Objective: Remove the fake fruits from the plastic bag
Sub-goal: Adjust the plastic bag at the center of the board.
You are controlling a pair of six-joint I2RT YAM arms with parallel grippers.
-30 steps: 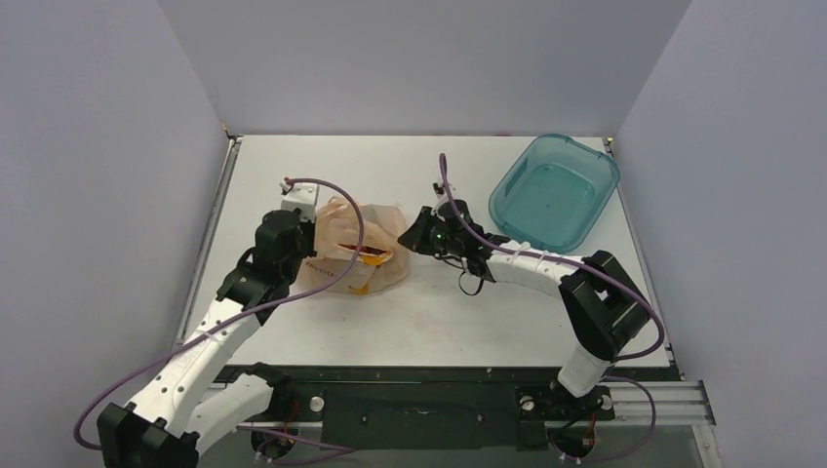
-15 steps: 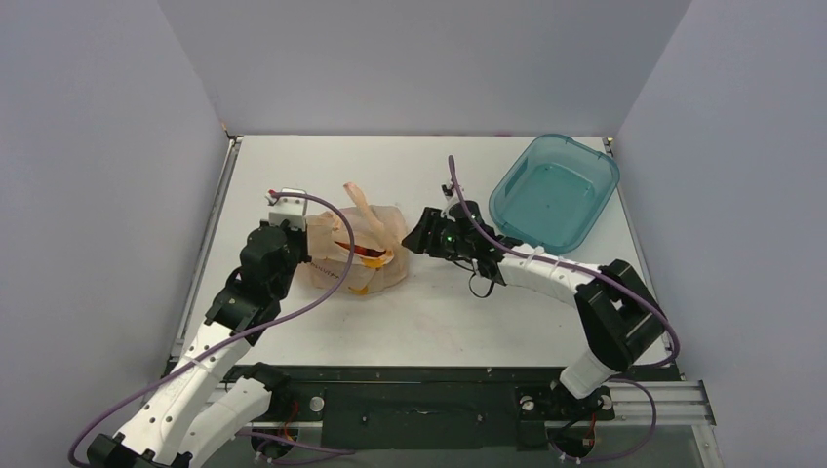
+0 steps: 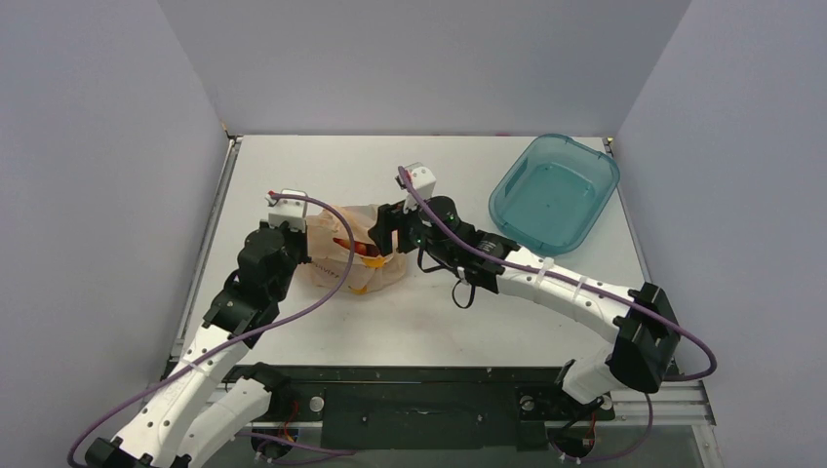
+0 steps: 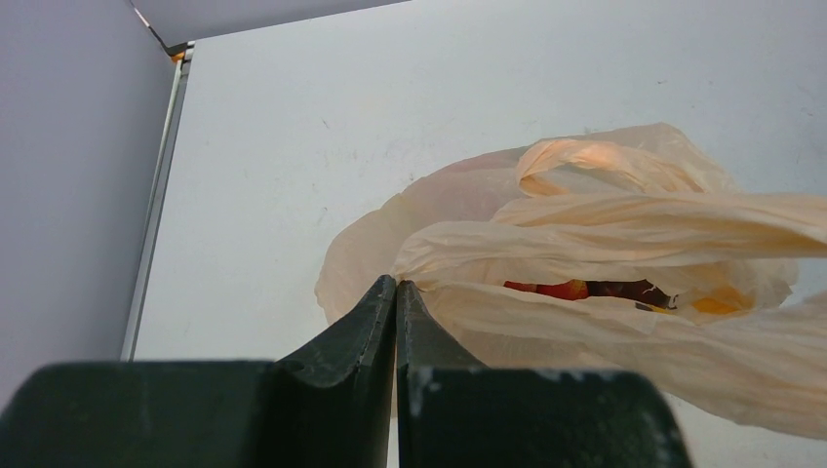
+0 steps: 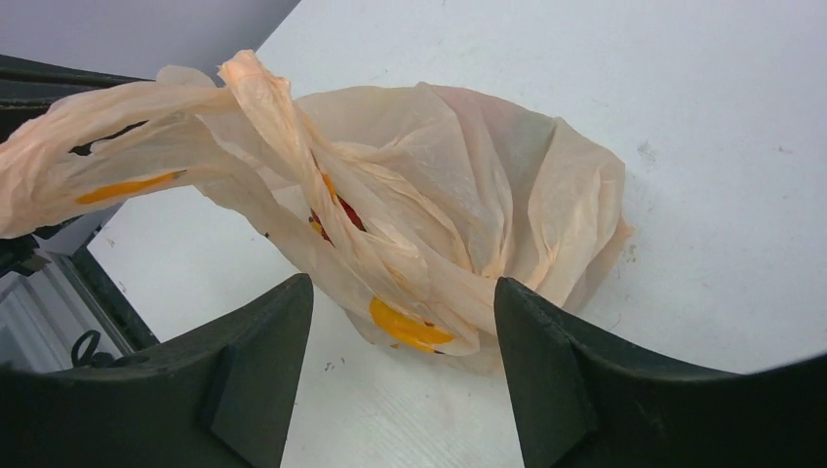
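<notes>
White table (image 3: 439,327) carries the plastic bag (image 3: 339,271) left of its middle, red fruits (image 4: 564,290) showing inside. On the bag's edge the left fingers (image 4: 363,324) are clamped; the right fingers (image 5: 261,336) stand apart beside it.

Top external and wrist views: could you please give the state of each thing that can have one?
plastic bag: crumpled, mouth slightly open, one edge pulled taut.
fake fruits: inside the plastic bag, partly visible through its mouth.
teal tub: upright, empty.
left gripper: shut on the bag's edge.
right gripper: open, facing the bag.
</notes>
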